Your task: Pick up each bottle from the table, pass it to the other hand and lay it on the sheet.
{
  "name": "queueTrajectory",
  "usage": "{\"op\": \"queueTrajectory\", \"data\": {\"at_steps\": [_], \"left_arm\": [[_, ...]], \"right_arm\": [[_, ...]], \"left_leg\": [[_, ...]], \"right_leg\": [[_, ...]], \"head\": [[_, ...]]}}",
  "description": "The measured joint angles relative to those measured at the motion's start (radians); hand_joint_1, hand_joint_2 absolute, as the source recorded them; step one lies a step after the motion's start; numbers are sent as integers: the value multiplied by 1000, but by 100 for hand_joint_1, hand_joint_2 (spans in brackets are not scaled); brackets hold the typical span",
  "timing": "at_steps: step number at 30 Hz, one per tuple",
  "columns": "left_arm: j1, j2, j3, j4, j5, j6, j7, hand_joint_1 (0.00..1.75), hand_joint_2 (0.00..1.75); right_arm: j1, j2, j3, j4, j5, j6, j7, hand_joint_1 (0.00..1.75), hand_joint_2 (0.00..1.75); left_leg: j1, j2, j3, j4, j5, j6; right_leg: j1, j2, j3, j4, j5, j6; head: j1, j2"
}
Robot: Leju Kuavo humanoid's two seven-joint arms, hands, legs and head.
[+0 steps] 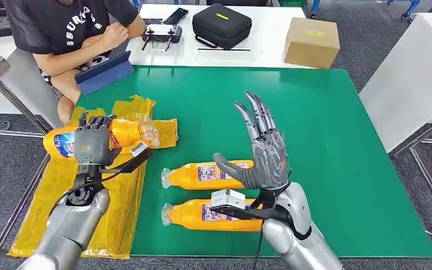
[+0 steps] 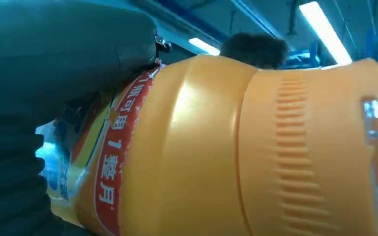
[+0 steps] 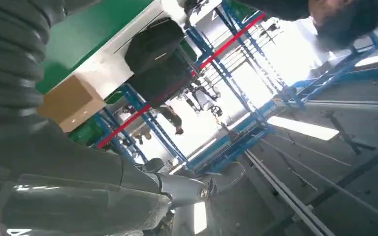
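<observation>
Head view, left side of the frame: left hand wrapped over an orange detergent bottle, fingers curled around its body – grasping it. The bottle is held sideways in the air above the upper part of the yellow plastic sheet, clear cap end pointing toward frame centre, blue-labelled end out past the sheet's left edge. Left wrist view shows the same bottle close up, ribbed orange body and a red label band, the thick grey thumb pressed over it.

Centre-low in the frame: right hand raised, fingers spread and pointing upward, thumb out to the left – released, holding nothing.

Two more orange bottles on the green mat, both on their sides with caps pointing left: upper bottle just behind the right thumb, lower bottle partly behind the right wrist.

Upper left: a seated person, arms folded. Top of frame, on the white table: a black case and a cardboard box.
</observation>
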Motion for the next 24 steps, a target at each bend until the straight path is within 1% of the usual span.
{"op": "queueTrajectory", "data": {"at_steps": [5, 8, 9, 10, 11, 18, 24], "left_arm": [[-30, 18, -39, 104, -24, 8, 47, 175, 175], [-51, 33, -79, 158, -24, -10, 99, 175, 175], [-60, 37, -96, 181, -24, -19, 117, 154, 175], [-69, 41, -110, 204, -24, -28, 130, 10, 175], [-75, 46, -120, 225, -24, -33, 137, 0, 175], [-96, 62, -125, 328, -23, -48, 153, 0, 175], [-96, 63, -79, 357, 7, -74, 104, 0, 175]], "right_arm": [[0, -20, 0, 0, 5, -6, 7, 0, 175], [0, -29, 2, -1, 6, -9, 11, 0, 175], [0, -32, 2, -3, 6, -9, 13, 0, 175], [0, -34, 3, -3, 8, -9, 14, 0, 175], [0, -35, 3, -3, 11, -7, 16, 0, 175], [0, -45, 7, -6, 45, 34, 42, 0, 175], [-5, -54, 7, -5, 61, 109, 72, 0, 175]], "left_leg": [[0, 0, 0, 0, 0, 0], [0, 0, 0, 0, 0, 0], [0, 0, 0, 0, 0, 0], [0, 0, 0, 0, 0, 0], [0, 0, 0, 0, 0, 0], [0, 0, 0, 0, 0, 0], [0, 0, 0, 0, 0, 0]], "right_leg": [[0, 0, 0, 0, 0, 0], [0, 0, 0, 0, 0, 0], [0, 0, 0, 0, 0, 0], [0, 0, 0, 0, 0, 0], [0, 0, 0, 0, 0, 0], [0, 0, 0, 0, 0, 0], [0, 0, 0, 0, 0, 0]], "head": [[0, 0], [0, 0], [0, 0], [0, 0], [0, 0], [0, 0], [0, 0]]}}
